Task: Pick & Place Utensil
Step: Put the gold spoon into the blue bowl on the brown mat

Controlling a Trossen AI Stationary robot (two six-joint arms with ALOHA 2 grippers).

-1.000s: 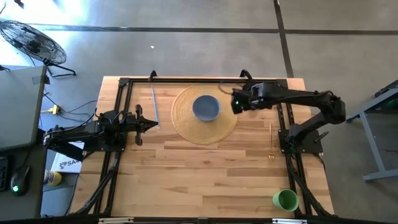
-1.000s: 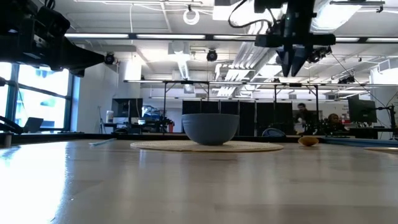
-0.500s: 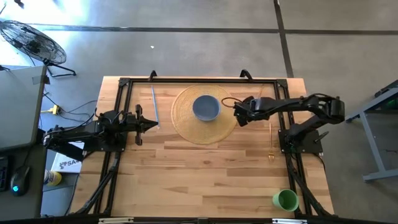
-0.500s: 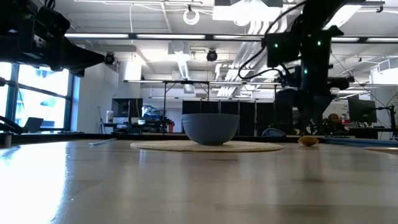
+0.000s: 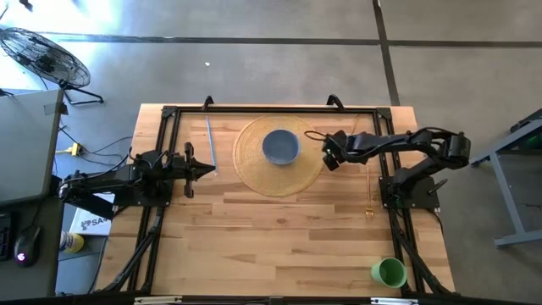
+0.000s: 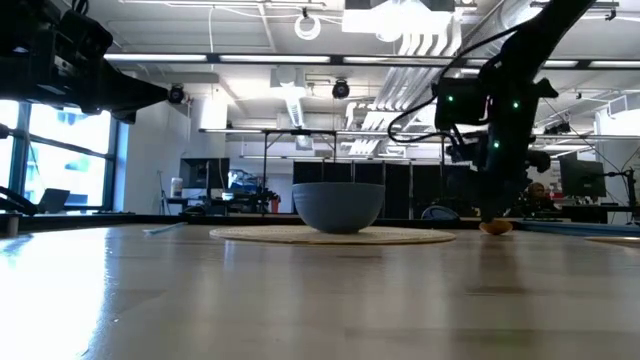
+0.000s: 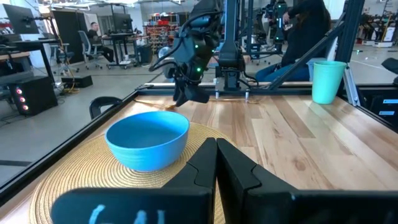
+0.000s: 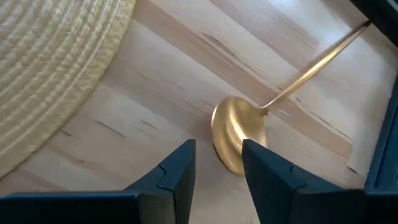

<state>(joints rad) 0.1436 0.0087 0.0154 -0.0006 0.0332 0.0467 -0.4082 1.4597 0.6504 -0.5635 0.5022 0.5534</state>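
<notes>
The right gripper (image 8: 217, 168) hovers beside the placemat (image 8: 50, 68), fingers apart above the gold spoon (image 8: 235, 140)'s bowl. Better to straddle the handle before closing. The left gripper (image 7: 216, 163) waits shut.

Bowl (image 5: 280, 146) was blue-grey from above, bright blue in left wrist view. Round placemat (image 5: 254, 165) was straw-yellow, woven in concentric rings. Spoon (image 8: 239, 140) was gold. Cup (image 5: 389, 272) was green. Desk (image 5: 279, 237) was pale wood, planked. Arms were dark.

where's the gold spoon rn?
Right wrist view: the gold spoon lies flat on the wooden table, bowl just past the open right tool, beside the woven placemat.
</notes>
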